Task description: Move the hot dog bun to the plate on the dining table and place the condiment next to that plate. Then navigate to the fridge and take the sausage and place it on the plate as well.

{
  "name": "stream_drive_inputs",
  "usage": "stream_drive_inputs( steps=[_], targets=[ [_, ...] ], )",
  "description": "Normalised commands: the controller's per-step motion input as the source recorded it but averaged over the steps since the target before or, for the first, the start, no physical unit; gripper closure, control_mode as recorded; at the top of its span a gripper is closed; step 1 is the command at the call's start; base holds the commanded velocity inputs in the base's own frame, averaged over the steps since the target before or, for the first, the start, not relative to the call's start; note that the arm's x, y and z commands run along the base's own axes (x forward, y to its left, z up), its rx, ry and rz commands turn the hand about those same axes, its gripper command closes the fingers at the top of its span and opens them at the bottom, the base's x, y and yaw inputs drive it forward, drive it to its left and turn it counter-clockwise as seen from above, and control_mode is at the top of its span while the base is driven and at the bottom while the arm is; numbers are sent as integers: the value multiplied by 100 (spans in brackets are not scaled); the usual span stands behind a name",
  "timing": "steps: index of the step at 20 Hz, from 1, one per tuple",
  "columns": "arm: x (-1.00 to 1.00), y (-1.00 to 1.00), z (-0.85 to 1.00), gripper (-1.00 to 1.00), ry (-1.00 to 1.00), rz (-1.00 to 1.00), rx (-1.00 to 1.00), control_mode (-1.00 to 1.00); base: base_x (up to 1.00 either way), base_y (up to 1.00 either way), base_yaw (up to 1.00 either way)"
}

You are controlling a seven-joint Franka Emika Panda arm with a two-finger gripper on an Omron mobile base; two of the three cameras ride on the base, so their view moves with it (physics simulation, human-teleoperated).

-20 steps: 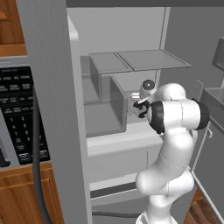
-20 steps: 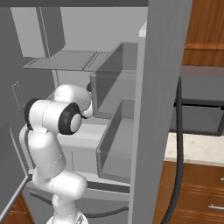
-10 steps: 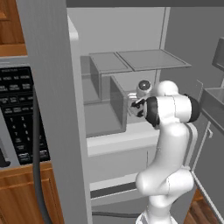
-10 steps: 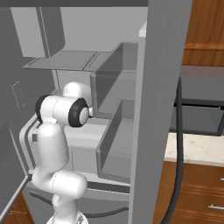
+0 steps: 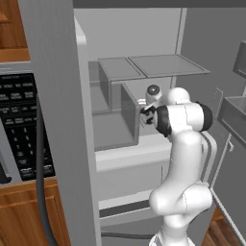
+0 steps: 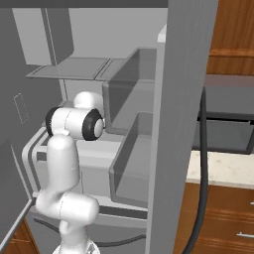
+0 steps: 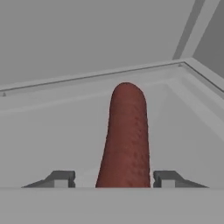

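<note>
Bare shelf floor [image 7: 52,144] lies open either side of the sausage [image 7: 124,140] — back wall [image 7: 87,35] beyond it.

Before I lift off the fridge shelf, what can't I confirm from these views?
- Hand view: the near end of the sausage is cut off at the bottom, so contact with the fingertips either side is unclear.
- Left base view: the gripper is partly hidden by the arm's wrist; the sausage is hidden.
- Right base view: the arm hides the hand.

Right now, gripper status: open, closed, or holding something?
Gripper: jaws straddle the sausage on the fridge shelf, a gap showing either side; not gripping it yet.
</note>
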Motion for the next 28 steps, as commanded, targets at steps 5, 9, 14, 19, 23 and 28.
stream_drive_inputs(
  steps=[5,9,14,19,23,28],
  targets=[
    [-17,-9,-31,100,0,-1,0,-100,0,0,0],
    [-98,-13,-4,100,-7,0,1,-100,0,0,0],
    [-100,0,3,100,-19,0,5,-100,0,0,0],
    [-100,21,31,100,-24,0,0,-100,0,0,0],
    [-100,57,72,100,-10,4,0,-100,0,0,0],
    [-100,68,90,100,0,6,0,-100,0,0,0]
  ],
)
